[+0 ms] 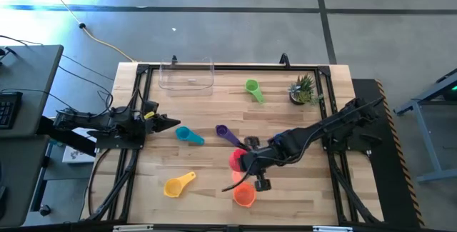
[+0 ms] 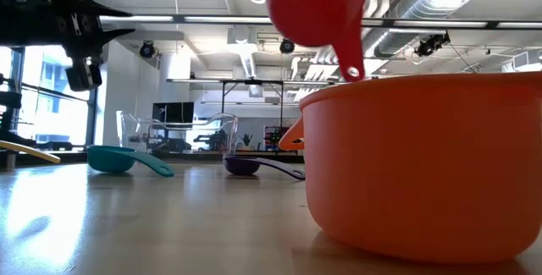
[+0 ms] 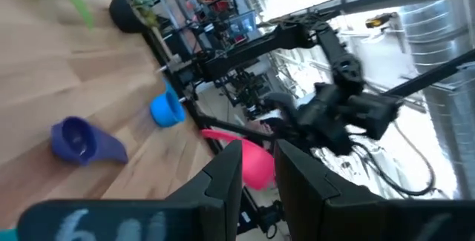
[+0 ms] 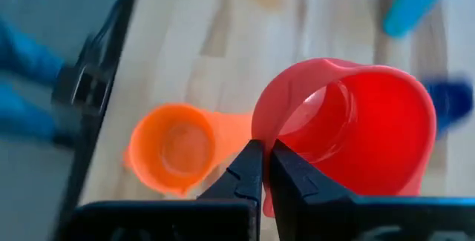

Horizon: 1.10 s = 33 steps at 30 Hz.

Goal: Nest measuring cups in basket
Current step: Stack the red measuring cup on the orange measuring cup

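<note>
- High view shows the right pincer (image 1: 246, 166) out over the middle-front of the desk (image 1: 214, 196), clenched on the rim of the red cup (image 1: 236, 160).
- Right wrist view shows the 2 dark fingers (image 4: 249, 170) pinched tight on the red cup's near wall, the cup's mouth facing the camera.
- Low view shows the red cup (image 2: 318, 8) lifted clear of the desk, hanging above and just behind the orange cup (image 2: 423, 165).
- Orange cup sits upright on the desk near the front edge, just beside the right pincer.
- Left pincer (image 1: 166, 123) waits at the left side of the desk, grasping nothing; left wrist view shows its fingers (image 3: 226, 174) standing a little apart.
- Teal cup (image 1: 187, 135) lies just in front of the left pincer, the purple cup (image 1: 223, 130) lies near the middle, and the 2 are apart.
- Yellow cup (image 1: 176, 185) lies at the front left, well apart from the others.
- Green cup (image 1: 253, 88) lies toward the back, near the potted plant (image 1: 303, 89).
- Blue cup (image 3: 167, 109) shows in the left wrist view, on the desk past the purple cup.
- Clear basket (image 1: 187, 75) stands at the back edge of the desk, left of the green cup, with no cup in it.
</note>
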Tool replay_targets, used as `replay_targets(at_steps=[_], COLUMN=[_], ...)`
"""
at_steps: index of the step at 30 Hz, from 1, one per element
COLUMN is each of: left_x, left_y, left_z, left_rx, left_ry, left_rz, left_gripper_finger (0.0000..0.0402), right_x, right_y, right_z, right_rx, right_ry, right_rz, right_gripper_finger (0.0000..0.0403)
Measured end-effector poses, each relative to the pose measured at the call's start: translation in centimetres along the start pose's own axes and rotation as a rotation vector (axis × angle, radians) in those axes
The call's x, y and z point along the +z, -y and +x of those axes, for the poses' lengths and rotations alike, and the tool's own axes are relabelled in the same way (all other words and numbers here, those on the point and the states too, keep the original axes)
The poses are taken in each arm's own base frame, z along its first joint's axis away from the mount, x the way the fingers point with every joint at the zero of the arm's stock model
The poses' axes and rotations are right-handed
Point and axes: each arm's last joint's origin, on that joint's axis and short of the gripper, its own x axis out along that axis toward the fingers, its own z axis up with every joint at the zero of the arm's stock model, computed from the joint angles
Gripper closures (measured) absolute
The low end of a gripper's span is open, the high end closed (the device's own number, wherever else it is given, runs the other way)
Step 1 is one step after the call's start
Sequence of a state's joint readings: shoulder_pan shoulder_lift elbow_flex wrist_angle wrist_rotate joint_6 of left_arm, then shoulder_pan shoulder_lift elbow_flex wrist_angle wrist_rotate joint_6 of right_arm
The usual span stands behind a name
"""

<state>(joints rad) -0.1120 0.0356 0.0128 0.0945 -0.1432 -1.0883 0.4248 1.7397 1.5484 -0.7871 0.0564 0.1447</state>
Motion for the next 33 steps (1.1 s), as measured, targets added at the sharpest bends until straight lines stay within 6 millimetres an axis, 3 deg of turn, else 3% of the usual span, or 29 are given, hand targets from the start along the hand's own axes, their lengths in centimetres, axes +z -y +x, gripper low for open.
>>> replay_targets(at_steps=[8,18,23,33], left_x=[-0.3,-0.1,0.0,0.0], left_y=[-0.6,-0.5,-0.5,-0.5], left_z=[0.0,0.0,0.0,0.0], left_rx=[0.061,0.061,0.066,0.074], left_ry=[-0.023,0.027,0.046,0.066], left_rz=[-0.102,-0.245,-0.236,-0.210], left_gripper_finger=[0.0330,0.0330,0.0330,0.0330], right_x=[0.4,-0.2,-0.6,-1.8], right_y=[-0.6,-2.3,-3.3,-6.4], right_z=[-0.5,-0.6,-0.3,2.7], right_rx=[0.069,-0.011,0.017,0.084], right_ry=[0.026,-0.005,-0.024,-0.087], right_rz=[-0.465,-0.941,-1.083,-1.249], right_gripper_finger=[0.0400,0.0400,0.0400,0.0400])
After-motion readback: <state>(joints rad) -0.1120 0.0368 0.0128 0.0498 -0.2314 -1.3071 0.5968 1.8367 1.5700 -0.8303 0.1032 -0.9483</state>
